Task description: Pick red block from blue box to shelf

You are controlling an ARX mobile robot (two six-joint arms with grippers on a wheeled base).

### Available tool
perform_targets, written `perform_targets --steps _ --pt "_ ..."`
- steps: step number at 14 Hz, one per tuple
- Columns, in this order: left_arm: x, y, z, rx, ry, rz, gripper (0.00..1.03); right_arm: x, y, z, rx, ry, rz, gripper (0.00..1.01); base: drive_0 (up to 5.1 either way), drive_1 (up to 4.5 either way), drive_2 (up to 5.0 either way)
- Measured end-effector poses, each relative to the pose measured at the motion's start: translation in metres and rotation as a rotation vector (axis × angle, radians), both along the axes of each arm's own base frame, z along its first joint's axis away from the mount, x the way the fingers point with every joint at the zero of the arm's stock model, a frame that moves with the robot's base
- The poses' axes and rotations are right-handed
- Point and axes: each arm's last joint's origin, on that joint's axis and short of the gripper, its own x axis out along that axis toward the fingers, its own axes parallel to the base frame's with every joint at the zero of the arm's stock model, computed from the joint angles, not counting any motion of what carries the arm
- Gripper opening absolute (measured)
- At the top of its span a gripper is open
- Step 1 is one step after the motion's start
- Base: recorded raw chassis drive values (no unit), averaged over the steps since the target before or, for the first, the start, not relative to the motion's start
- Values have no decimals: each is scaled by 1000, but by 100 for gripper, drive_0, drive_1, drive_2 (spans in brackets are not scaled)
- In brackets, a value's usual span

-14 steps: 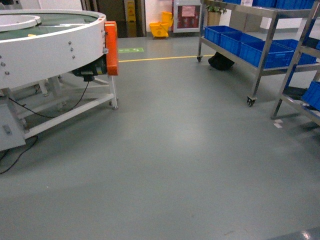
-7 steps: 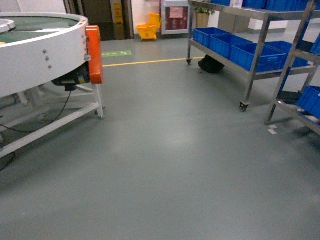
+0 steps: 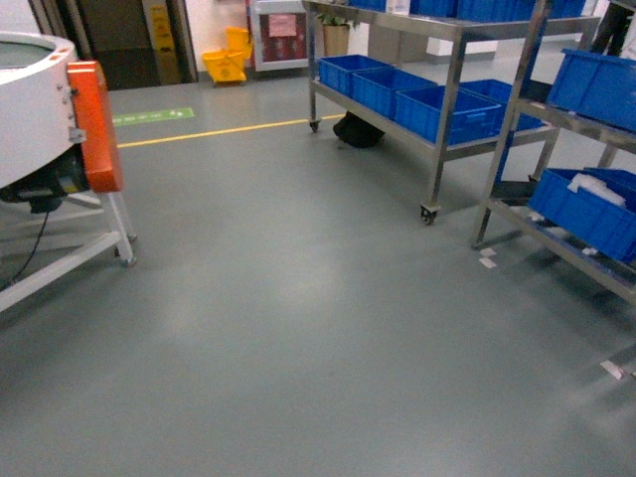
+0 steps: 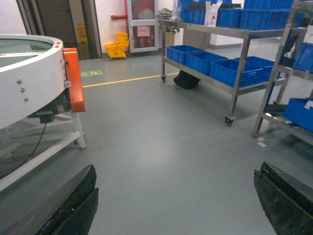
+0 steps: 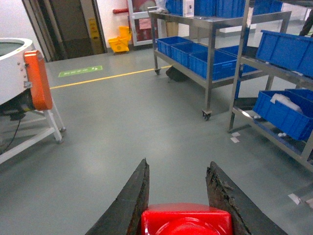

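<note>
Gripping the red block (image 5: 186,221) between its 2 fingers, the right gripper (image 5: 178,188) faces the shelf (image 5: 211,22) ahead-right; left gripper (image 4: 176,200) fingers spread wide, empty.

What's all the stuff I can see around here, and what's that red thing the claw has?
Red block: one, bright red, between the right gripper's fingers.
Shelf: two steel racks, on the right.
Blue bins: several, on the racks.
Round machine: one, white with an orange panel, left.
Mop bucket: one, yellow, far back.
Floor line: one, yellow, on the grey floor.
Black bag: one, under the far rack.
Right gripper: closed on the block.
Left gripper: open, empty.
</note>
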Motion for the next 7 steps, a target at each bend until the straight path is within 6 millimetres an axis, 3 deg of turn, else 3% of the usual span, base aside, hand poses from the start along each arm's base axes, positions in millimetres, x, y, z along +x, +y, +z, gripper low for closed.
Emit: perform_targets --steps 7 --pt "0 0 0 0 -1 -3 98 0 0 0 0 2 0 28 -150 265 -565"
